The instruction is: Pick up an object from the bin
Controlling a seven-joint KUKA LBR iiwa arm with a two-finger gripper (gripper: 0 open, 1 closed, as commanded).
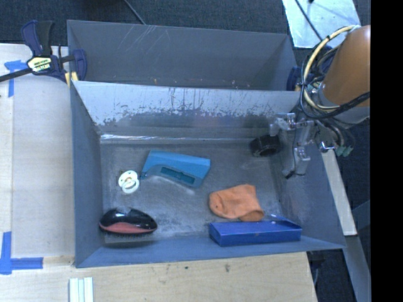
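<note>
Gripper point(296, 163) hangs low on the right side of the grey bin point(85, 168), above and to the right of the orange cloth point(237, 202) that lies crumpled on the floor. From where I stand I cannot tell whether the tool is open or closed, and I see nothing held in it. The thing nearest to it is a small black round thing point(266, 145), up and to the right of the cloth by the back wall, just to the left of the gripper; whether the two touch I cannot make out. Just below the cloth, along the near wall, lies a flat blue box point(255, 232), its top edge close against the cloth's lower right corner. To the cloth's upper left sits a light blue stapler-shaped thing point(175, 168) and, further left, a small white ring point(128, 181). Well off to the cloth's left — in the near left corner — rests a black-and-red brush-like thing point(128, 222). The arm point(349, 61) comes in from the right, orange-covered, with cables looped round it.
</note>
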